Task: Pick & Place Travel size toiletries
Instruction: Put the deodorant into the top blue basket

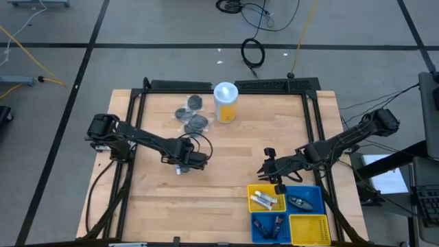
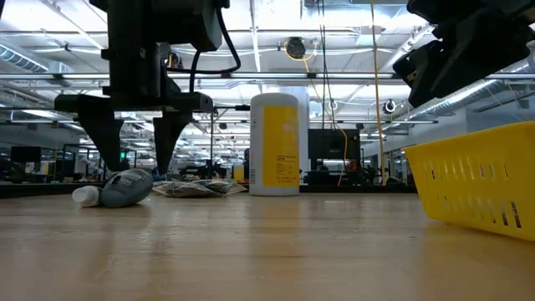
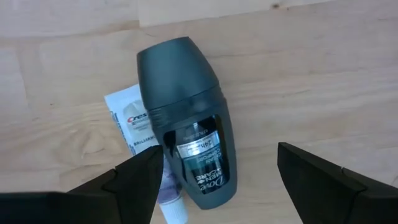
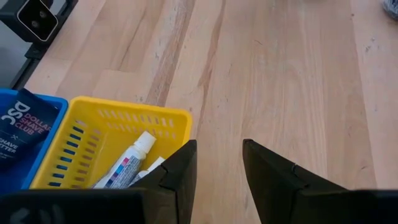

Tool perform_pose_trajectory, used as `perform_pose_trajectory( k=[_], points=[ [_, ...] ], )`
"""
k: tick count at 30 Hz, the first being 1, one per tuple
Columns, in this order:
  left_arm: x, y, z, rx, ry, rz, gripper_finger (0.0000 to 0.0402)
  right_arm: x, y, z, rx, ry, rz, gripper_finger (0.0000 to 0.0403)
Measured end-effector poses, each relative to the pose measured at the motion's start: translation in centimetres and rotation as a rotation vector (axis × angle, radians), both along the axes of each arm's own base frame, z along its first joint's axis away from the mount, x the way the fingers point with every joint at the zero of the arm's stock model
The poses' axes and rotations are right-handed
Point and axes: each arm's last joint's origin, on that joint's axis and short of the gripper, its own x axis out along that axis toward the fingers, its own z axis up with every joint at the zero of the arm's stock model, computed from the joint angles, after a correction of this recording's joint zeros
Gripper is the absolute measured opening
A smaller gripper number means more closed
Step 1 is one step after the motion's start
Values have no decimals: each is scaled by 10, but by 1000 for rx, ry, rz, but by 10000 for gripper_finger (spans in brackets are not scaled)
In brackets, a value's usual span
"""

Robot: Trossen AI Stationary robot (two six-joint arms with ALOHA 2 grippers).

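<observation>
High view – left claw: I am hanging my left claw [image 1: 184, 163] over mid-counter [image 1: 226, 151], above a small dark bottle and a white tube too small to tell apart here.
High view – right claw: I am holding my right claw [image 1: 273, 167] just beside the yellow basket [image 1: 255, 189], which is carrying white tubes [image 1: 264, 200]; blue bins alongside are holding dark items.
High view – still waiting: grey round packets [image 1: 192, 113] are lying near the yellow-and-white canister [image 1: 226, 102], well apart from the bins.
Low view – step in hand: my left claw is standing with fingers spread wide above the grey deodorant bottle [image 2: 127, 187], which is lying on its side touching the tube's white cap [image 2: 84, 196].
Low view – doing it well: I am judging that I should be lowering straight down and closing across the bottle's body only, leaving the tube out.
Left wrist view – writing: the dark bottle [image 3: 186, 118] is reading "Dove Men+Care"; the tube [image 3: 140, 134] under it is reading "Crest".
Right wrist view – claw state: my fingers are standing slightly parted, gripping nothing.
Right wrist view – writing: a blue sachet [image 4: 17, 127] is reading "Dollar Shave Club", "Shave Butter".
</observation>
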Motion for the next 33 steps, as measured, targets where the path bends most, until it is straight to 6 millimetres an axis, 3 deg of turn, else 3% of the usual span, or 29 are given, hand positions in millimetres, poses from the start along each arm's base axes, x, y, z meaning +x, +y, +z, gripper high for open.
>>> perform_pose_trajectory(
  k=[9,18,33],
  points=[
    [6,3,-16,13,45,10,311,1,0,1,1,-10,4,125],
    [13,18,-17,66,-7,-7,307,2,1,2,7,-26,4,125],
    [24,24,-51,-16,93,-162,308,2,1,2,-5,-34,17,125]
  ],
)
